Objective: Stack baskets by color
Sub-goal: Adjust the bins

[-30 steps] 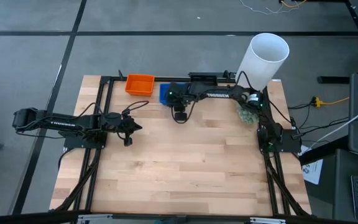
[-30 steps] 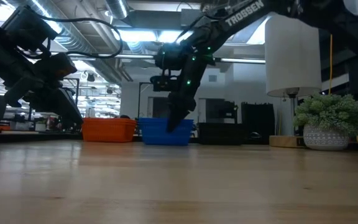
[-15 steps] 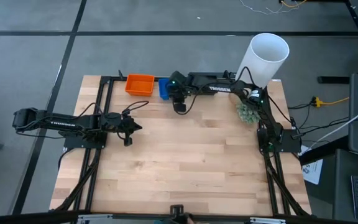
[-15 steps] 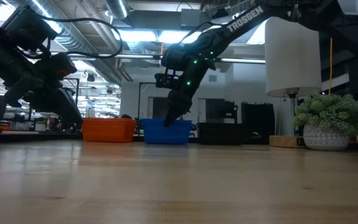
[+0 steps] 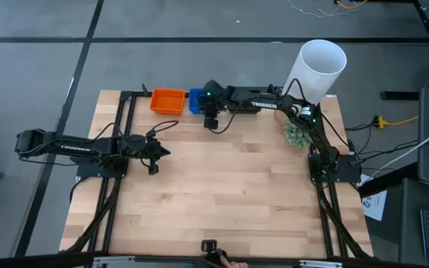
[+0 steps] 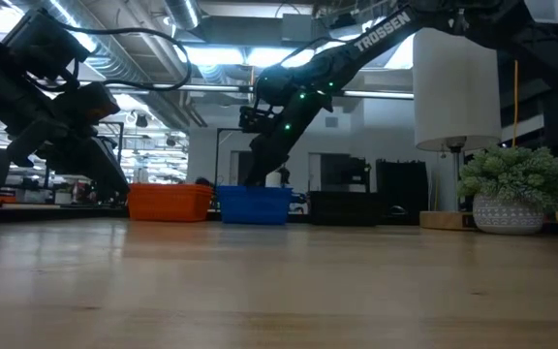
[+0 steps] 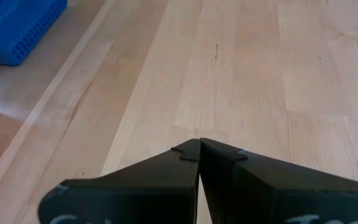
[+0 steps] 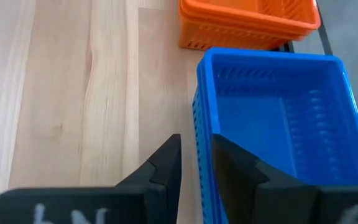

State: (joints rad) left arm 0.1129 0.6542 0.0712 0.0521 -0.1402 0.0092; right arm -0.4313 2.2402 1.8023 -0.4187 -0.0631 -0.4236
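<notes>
A blue basket (image 5: 195, 99) stands at the table's far edge, right beside an orange basket (image 5: 167, 100). Both rest with their bottoms on the wood (image 6: 253, 206) (image 6: 168, 203). My right gripper (image 8: 194, 146) reaches in from the right and is part open over the blue basket's near wall. A low black shape (image 6: 349, 207) stands right of the blue basket. My left gripper (image 5: 155, 154) hovers shut over the table's left middle, holding nothing. My right gripper is above the blue basket's near wall (image 8: 202, 127), toward its right end, holding nothing. Both fingertips are above the wall's rim. The fingers slant down from the right, along the wall. The basket sits level on the table.
A tall white cylinder (image 5: 315, 71) and a small green plant (image 5: 296, 135) stand at the far right corner. Black frame rails (image 5: 121, 134) run along both sides. Bare wood (image 5: 222, 193) fills the middle and near part of the table.
My right gripper has moved toward the far edge and a little left, tipping to a flatter slant. It holds nothing. The blue basket has slid with it along the table and now stands close beside the orange basket.
</notes>
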